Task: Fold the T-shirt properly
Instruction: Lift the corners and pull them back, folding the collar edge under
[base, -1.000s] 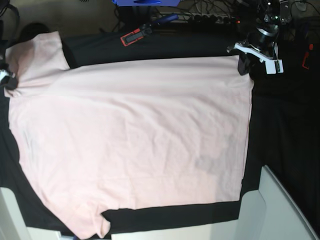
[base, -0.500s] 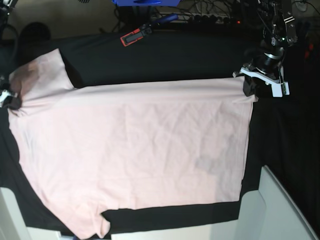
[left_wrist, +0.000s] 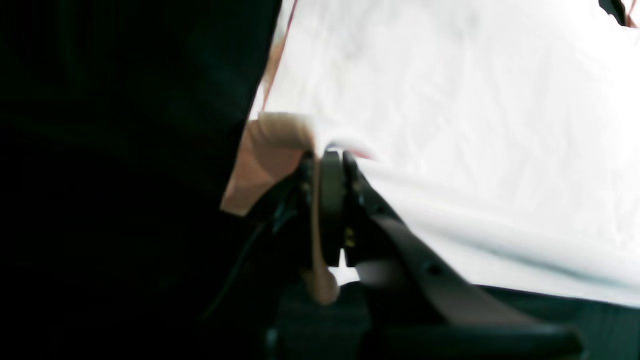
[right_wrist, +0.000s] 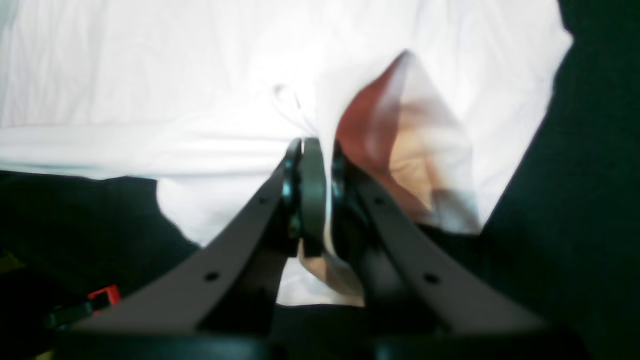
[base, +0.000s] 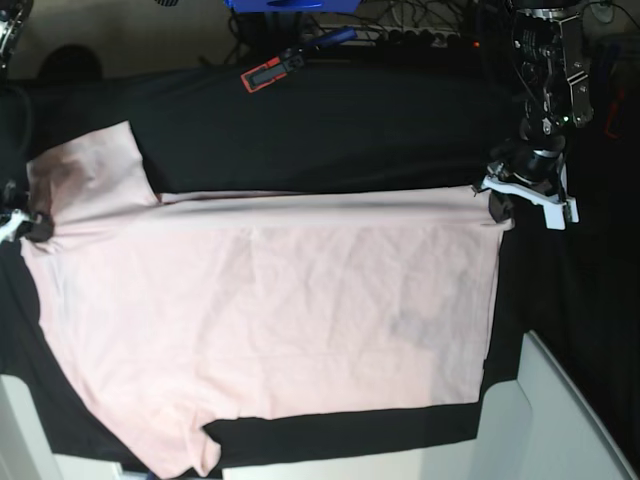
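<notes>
The pale pink T-shirt (base: 270, 320) lies spread over the black table cloth (base: 340, 130), filling most of the base view, its lower left sleeve cut off by the frame's bottom edge. At right, the left gripper (base: 497, 205) has its jaws clamped on the shirt's upper right corner. At the far left edge, the right gripper (base: 28, 228), half out of frame, pinches the fabric by the sleeve. Both wrist views are blurred and overexposed.

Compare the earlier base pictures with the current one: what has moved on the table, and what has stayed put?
Both grippers, left gripper and right gripper, stayed shut on the T-shirt and drew its far edge toward the near side, baring more black table cloth. The near hem and the red-and-black tool did not move.
</notes>
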